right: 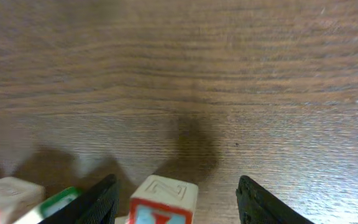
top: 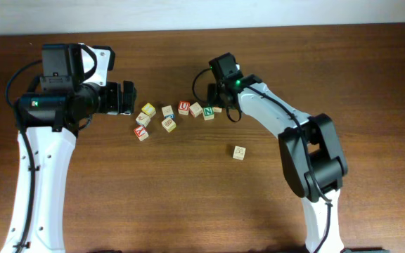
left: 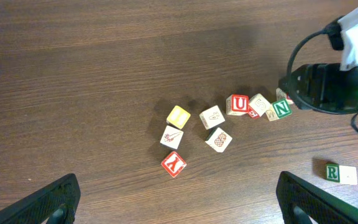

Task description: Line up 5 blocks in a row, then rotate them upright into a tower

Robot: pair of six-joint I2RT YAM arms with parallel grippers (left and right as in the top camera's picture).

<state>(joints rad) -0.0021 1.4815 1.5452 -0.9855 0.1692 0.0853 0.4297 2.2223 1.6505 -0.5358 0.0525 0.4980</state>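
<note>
The blocks lie in a loose row mid-table: a red-framed U (top: 184, 107), a pale cube (top: 196, 109) and a green N (top: 209, 113), with two pale cubes (top: 167, 112) (top: 169, 124) to their left. In the left wrist view the U (left: 237, 104) and the N (left: 281, 109) show clearly. My right gripper (right: 182, 196) is open around a red-framed block (right: 165, 202) standing on the table. A gap shows between this block and the right finger (right: 260, 202). From overhead my right gripper (top: 222, 107) sits at the row's right end. My left gripper (left: 179, 208) hangs wide open and empty, left of the cluster (top: 126, 98).
A red Y cube (top: 141, 133), a yellow-faced cube (top: 148, 109) and another pale cube (top: 143, 119) sit at the cluster's left. A lone cube (top: 240, 152), showing a green R (left: 333, 172), lies apart toward the front right. The right arm's cable loops above the row.
</note>
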